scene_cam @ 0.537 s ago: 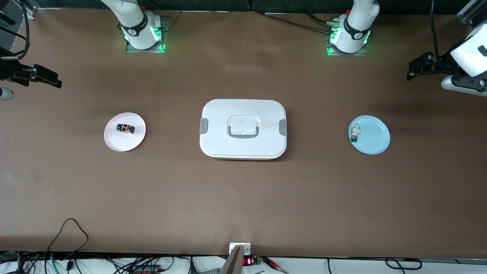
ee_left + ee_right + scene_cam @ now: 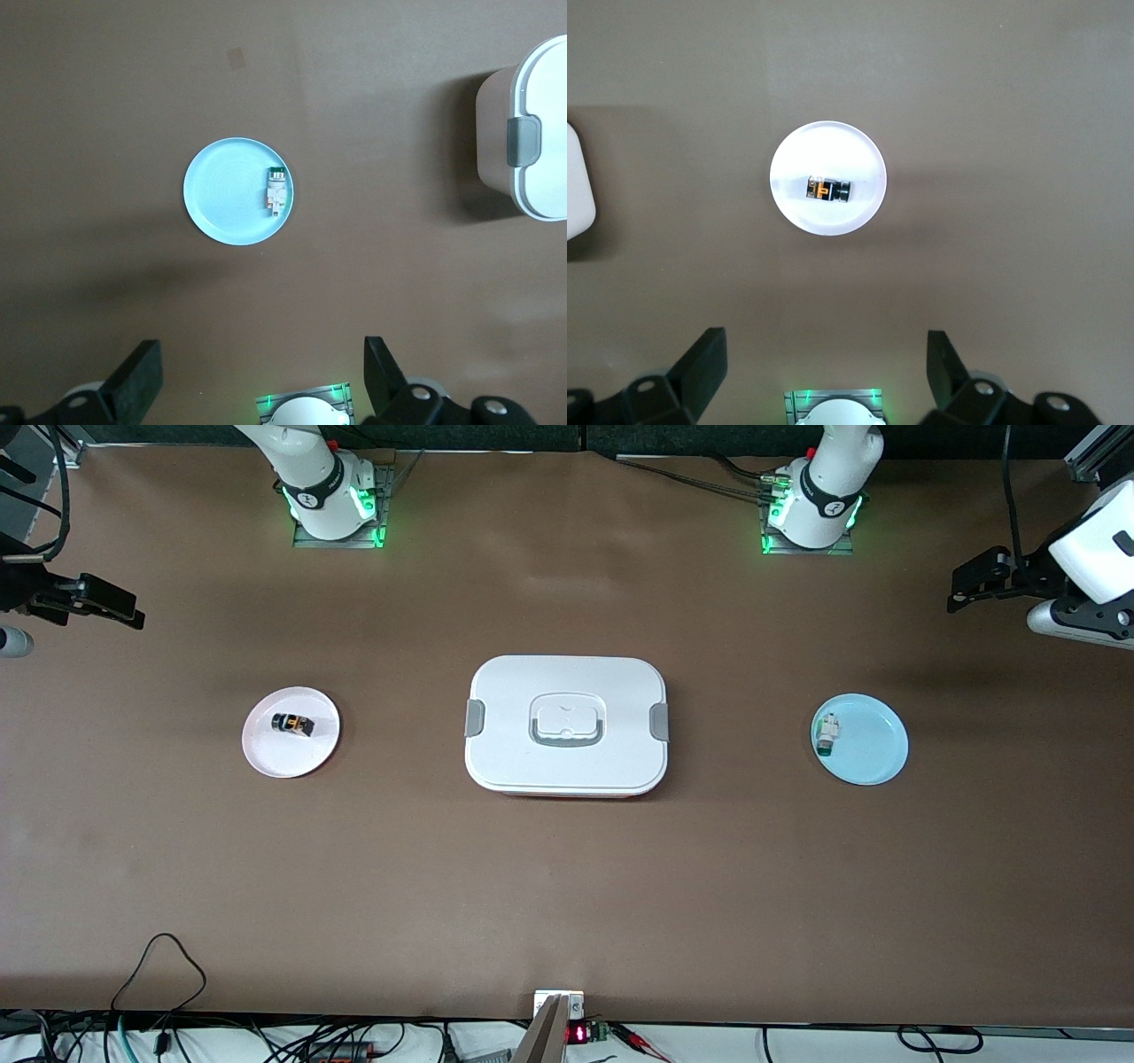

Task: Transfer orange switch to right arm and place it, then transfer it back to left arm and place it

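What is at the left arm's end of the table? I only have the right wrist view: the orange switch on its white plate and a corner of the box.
Observer: A light blue plate lies there, with the box between it and your white plate.
Operator: Is that plate bare?
Observer: No. A small white-and-green part lies on it, near the rim on the box's side.
Operator: And the left tool?
Observer: The left tool hangs open, high over the left arm's end of the table, holding nothing.
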